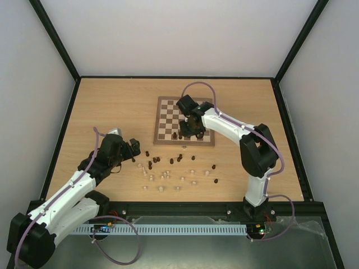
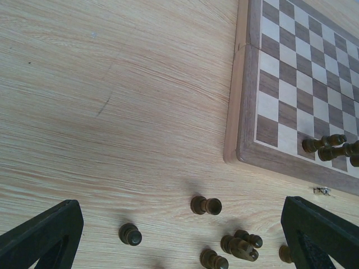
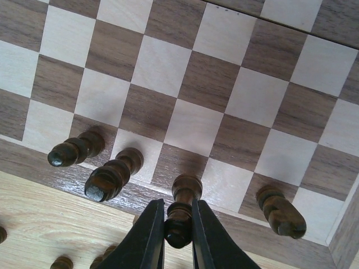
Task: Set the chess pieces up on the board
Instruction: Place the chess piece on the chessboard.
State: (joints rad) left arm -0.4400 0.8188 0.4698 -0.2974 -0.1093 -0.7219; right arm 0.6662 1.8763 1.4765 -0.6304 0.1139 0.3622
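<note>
While the right gripper (image 3: 177, 223) hangs over the near rank of the board (image 3: 196, 78), its two fingers (image 3: 147, 238) are pressed together on one dark chessman (image 3: 186, 188), one against each side of the stem.

- Held chessman: upright, with its head between the finger pads and its base over a dark square of the near rank. I cannot tell whether the base rests on the square or is just lifted off it.
- Same rank: three other dark chessmen (image 3: 112, 176) stand on the board. Two are on one side of the held one and one is on the other side, none touching the fingers.
- Rest of the board in the right wrist view: bare squares.

The left gripper (image 2: 179, 235) is over the tabletop (image 2: 112, 101), near the board's near corner but off the frame. Its fingers are spread wide apart, with nothing between them and nothing touching them. Loose dark pieces (image 2: 206, 205) stand or lie on the wood just beyond the fingertips, apart from both.

In the top view, the remaining chess pieces are scattered on the tabletop between the two arms, on the near side of the board. The dark ones are mostly closer to the board edge. The pale pieces (image 1: 193, 174) are closer to the arm bases.
</note>
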